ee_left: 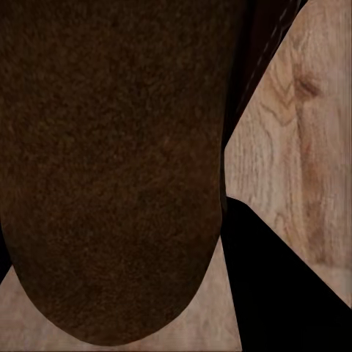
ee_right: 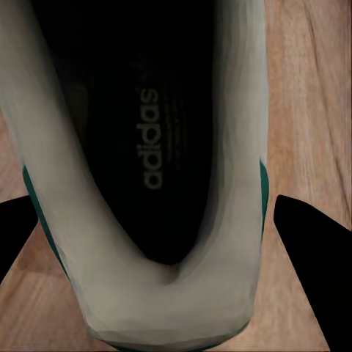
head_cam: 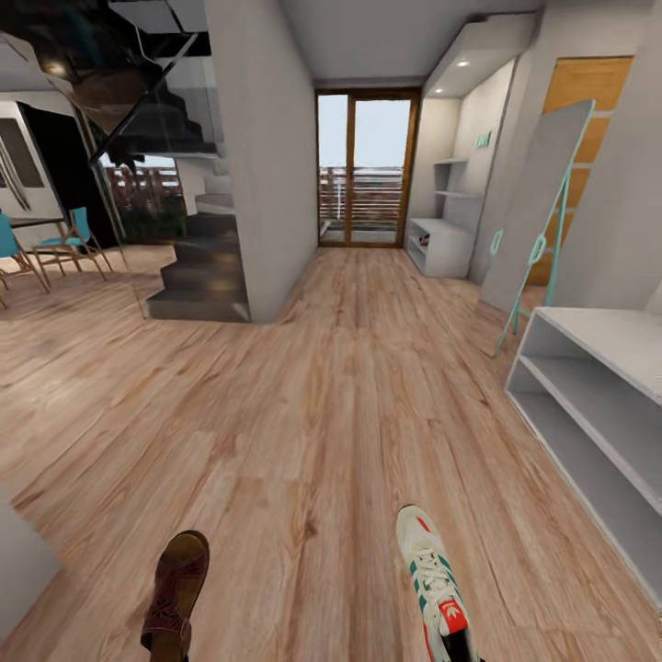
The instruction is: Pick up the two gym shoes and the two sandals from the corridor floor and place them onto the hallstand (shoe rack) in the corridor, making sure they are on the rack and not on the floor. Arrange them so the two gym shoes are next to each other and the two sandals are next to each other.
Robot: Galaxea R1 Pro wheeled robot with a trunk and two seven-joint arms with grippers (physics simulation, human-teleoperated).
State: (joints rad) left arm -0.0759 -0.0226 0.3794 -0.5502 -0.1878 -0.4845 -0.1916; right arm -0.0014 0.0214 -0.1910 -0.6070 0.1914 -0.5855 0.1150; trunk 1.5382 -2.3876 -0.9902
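- Down at the bottom edge of the head view, left of centre, a dark brown sandal [head_cam: 176, 588] shows over the wood-plank corridor floor [head_cam: 303, 441], its toe pointing toward the top of the frame.
- Right of centre along the same bottom edge is an off-white gym shoe [head_cam: 434, 579] with green side stripes, white laces and a red tongue patch, also pointing up the frame; the two are well apart.
- At the right edge of the head view stands the hallstand [head_cam: 588, 395], a light-grey low unit with two open shelf slots under a flat top; neither the sandal nor the gym shoe is on it.
- Leaning against the wall just beyond it, in the upper right, is a grey panel on a teal frame [head_cam: 542, 221].
- A second grey shelf unit [head_cam: 441, 244] sits farther down the corridor beside the glazed door [head_cam: 366, 170] at top centre.
- Dark stairs [head_cam: 207, 267] and teal chairs [head_cam: 64, 241] occupy the upper left.
- Close up in the left wrist view, the sandal's mottled brown footbed [ee_left: 110, 169] covers most of the frame, with a black finger [ee_left: 286, 293] at the lower right over the planks; whether the left jaws pinch the sandal I cannot tell.
- In the right wrist view the gym shoe's heel opening [ee_right: 147, 161] faces the camera, "adidas" printed on its dark insole, and black fingertips [ee_right: 312, 242] show on either side of the heel; the right jaws flank the shoe, but contact cannot be made out.
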